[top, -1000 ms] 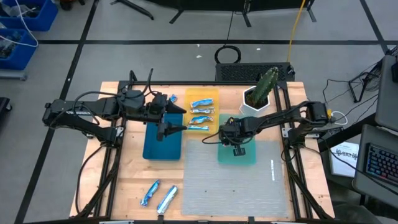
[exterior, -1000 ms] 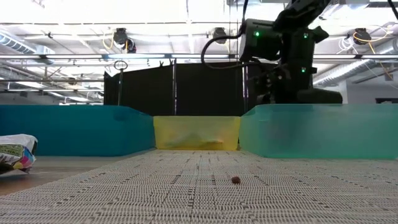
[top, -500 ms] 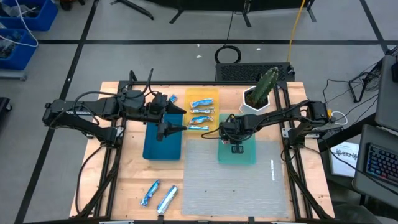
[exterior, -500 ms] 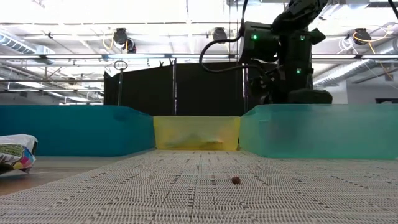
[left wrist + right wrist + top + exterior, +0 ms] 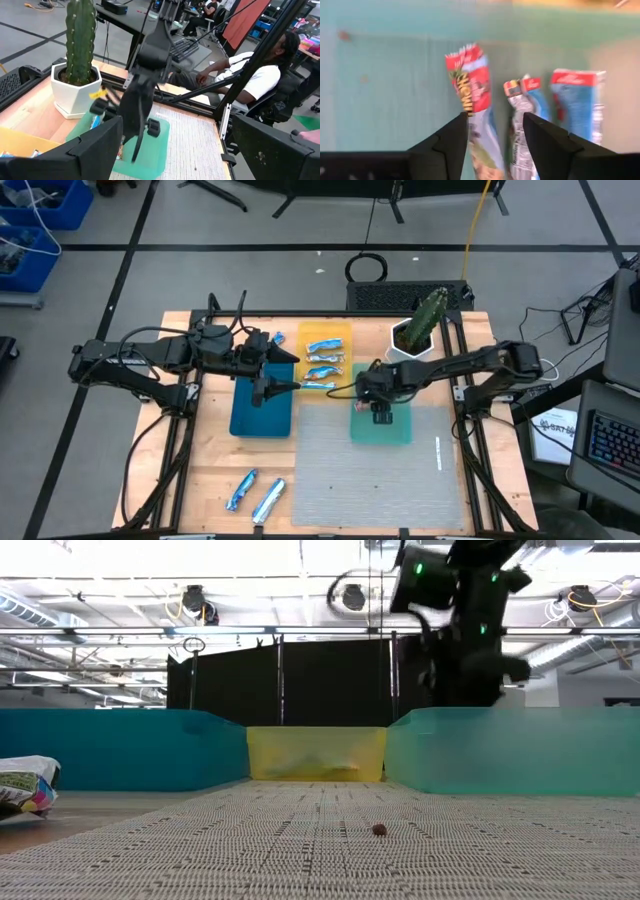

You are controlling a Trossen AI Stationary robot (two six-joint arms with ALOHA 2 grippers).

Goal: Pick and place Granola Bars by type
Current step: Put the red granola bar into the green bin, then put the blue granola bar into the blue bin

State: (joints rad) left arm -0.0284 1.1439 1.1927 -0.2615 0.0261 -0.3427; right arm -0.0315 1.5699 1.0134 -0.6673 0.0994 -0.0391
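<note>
three red-and-blue granola bars (image 5: 475, 95) lie in the teal tray (image 5: 401, 427) under the right gripper (image 5: 381, 414), whose jaws stand parted with one bar between them, not clamped (it looks just released). four blue-and-white bars (image 5: 324, 365) sit in the yellow tray (image 5: 345, 332). two bars (image 5: 255, 495) wait at the table's (image 5: 200, 470) near-left edge, so sorting seems mostly done; the left gripper (image 5: 283, 387) hovers wide open over the empty-looking blue tray (image 5: 262, 418).

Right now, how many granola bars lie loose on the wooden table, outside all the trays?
3: two bars side by side near the front left, one and another, and a small one beside the yellow tray. The arms may hide more.
</note>
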